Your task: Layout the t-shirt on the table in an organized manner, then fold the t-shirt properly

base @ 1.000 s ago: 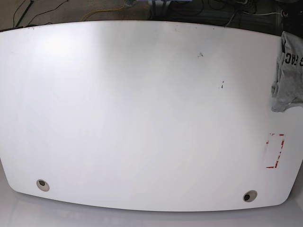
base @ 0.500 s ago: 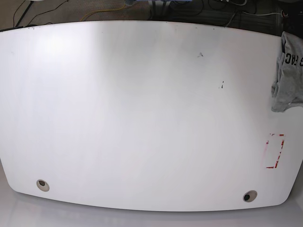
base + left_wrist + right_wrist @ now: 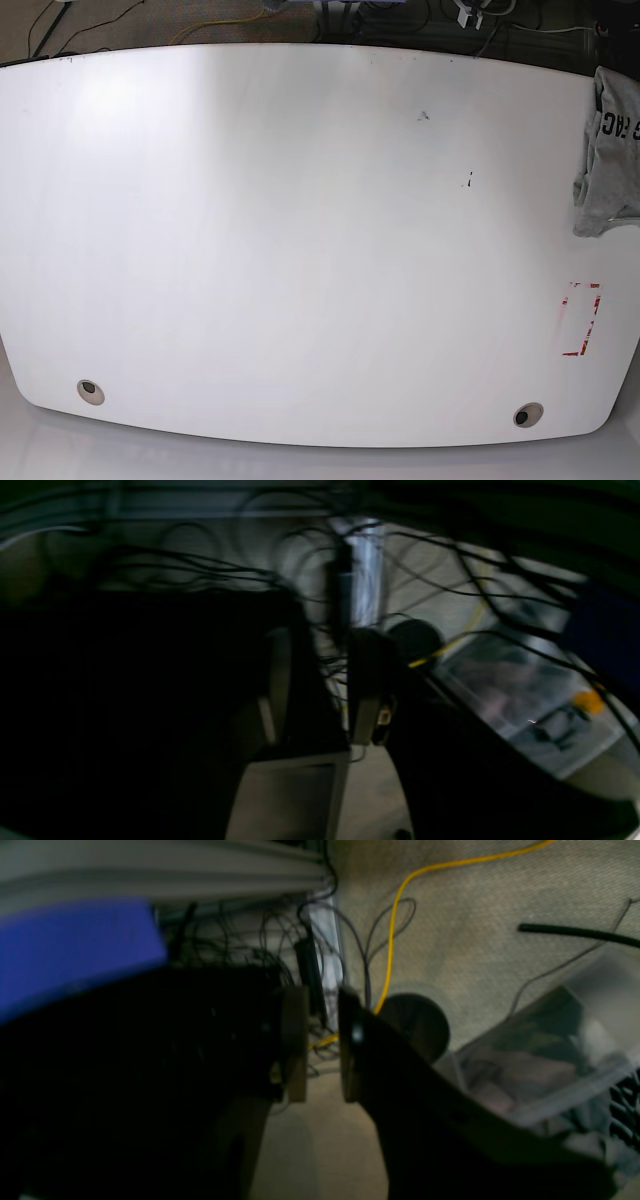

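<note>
Here the tabletop [image 3: 300,250] is a broad, glossy white slab with curved edges. It carries a few small dark specks [image 3: 423,116], two round grommet holes [image 3: 90,391] near its front edge, and a broken red tape rectangle [image 3: 581,319] toward the base view's right. The t-shirt [image 3: 610,150] is heather-grey, soft and wrinkled, and lies bunched at the far right edge of the tabletop, partly cut off by the frame, with black block lettering showing on one fold. The white tip of one gripper shows at the top edge of the base view.

Both wrist cameras look past the tabletop at carpeted floor, and both views are dim and blurred. The left hand [image 3: 320,690] has its two flat fingers apart, with nothing between them; behind it hangs a tangle of thin black cables [image 3: 350,580]. The right hand [image 3: 317,1045] shows a narrow open gap between its fingers [image 3: 295,1040], also holding nothing. A yellow cable [image 3: 395,915] curls across the carpet, ending near a dark round disc [image 3: 417,1027], and a clear plastic bin [image 3: 545,1050] sits to the right. A blue block [image 3: 75,945] fills the upper left of that view.
</note>
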{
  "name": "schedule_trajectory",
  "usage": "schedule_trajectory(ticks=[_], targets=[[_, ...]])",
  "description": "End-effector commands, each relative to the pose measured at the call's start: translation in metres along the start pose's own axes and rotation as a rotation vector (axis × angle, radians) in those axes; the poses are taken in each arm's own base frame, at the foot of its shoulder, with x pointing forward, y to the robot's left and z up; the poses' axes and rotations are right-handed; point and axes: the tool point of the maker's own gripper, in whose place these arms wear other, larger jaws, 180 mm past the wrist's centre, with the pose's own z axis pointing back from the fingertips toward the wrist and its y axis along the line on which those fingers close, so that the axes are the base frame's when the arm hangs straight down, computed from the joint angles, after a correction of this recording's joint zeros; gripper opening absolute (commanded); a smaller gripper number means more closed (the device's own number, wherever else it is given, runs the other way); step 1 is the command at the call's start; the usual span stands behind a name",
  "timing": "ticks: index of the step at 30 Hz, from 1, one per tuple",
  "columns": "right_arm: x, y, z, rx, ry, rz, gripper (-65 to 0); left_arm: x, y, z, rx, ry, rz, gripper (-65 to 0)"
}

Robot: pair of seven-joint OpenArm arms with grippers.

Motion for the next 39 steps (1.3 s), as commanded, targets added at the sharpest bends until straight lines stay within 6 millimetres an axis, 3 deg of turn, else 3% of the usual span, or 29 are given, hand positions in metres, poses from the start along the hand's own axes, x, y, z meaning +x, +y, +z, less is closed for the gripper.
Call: schedule_trajectory(ticks=[1, 14, 20, 39], targets=[[0.003, -0.001, -0.003, 0.004, 0.009, -0.008, -55.0, -0.004, 0.004, -0.002, 0.022, 0.028, -0.002, -46.9], [0.021, -0.006, -0.024, -0.055, 0.052, 0.027, -54.9, -0.002, 0.006, -0.012, 0.04, 0.072, 0.028, -46.9], [0.016, 0.017, -0.038, -0.031, 0.091, 0.084, -54.9, -0.004, 0.008, -0.013, 0.07, 0.087, -0.019, -46.9], [0.012, 0.03, -0.044, -0.024, 0.097, 0.082, -54.9, -0.005, 0.016, -0.013, 0.13, 0.098, -0.065, -46.8]])
